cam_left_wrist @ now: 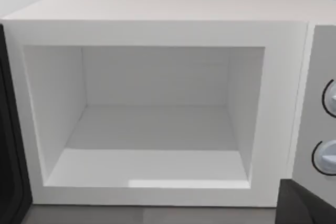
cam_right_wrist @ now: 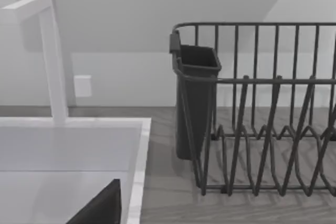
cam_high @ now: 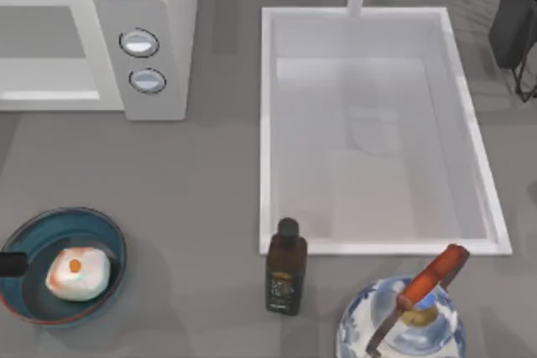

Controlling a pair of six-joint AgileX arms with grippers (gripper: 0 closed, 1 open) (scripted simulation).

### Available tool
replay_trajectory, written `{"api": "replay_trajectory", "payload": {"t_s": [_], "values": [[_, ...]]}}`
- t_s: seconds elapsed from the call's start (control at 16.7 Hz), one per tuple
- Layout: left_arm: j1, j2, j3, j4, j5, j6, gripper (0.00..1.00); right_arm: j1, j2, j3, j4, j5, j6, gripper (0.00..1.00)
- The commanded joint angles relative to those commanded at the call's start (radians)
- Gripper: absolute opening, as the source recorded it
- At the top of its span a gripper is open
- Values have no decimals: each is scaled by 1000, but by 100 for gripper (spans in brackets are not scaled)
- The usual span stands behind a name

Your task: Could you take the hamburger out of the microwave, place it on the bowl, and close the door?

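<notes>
Resting in the bowl (cam_high: 25,287) before the microwave (cam_high: 159,6), the hamburger (cam_high: 77,272) leaves the cavity bare; door (cam_left_wrist: 8,129) ajar, gripper states unreadable.

The microwave (cam_high: 101,31) is cut off by the top view's left and upper edges. The patterned vessel (cam_high: 403,324) runs past the lower edge. The dish rack (cam_high: 516,23) is clipped at the right edge. The bottle (cam_high: 286,270) label is too small to read.

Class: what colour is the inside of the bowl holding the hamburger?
Blue; the bowl around the hamburger shows best in the top view.
</notes>
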Motion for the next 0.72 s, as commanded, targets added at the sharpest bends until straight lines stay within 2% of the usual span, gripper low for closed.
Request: {"api": "replay_trajectory", "payload": {"t_s": [0.18, 0.48, 0.72], "values": [[72, 8, 23, -15, 72, 0, 0, 0, 0, 0, 0, 0, 0, 100], [312, 28, 84, -56, 312, 1, 0, 0, 0, 0, 0, 0, 0, 100], [425, 38, 115, -77, 425, 1, 0, 0, 0, 0, 0, 0, 0, 100]]}}
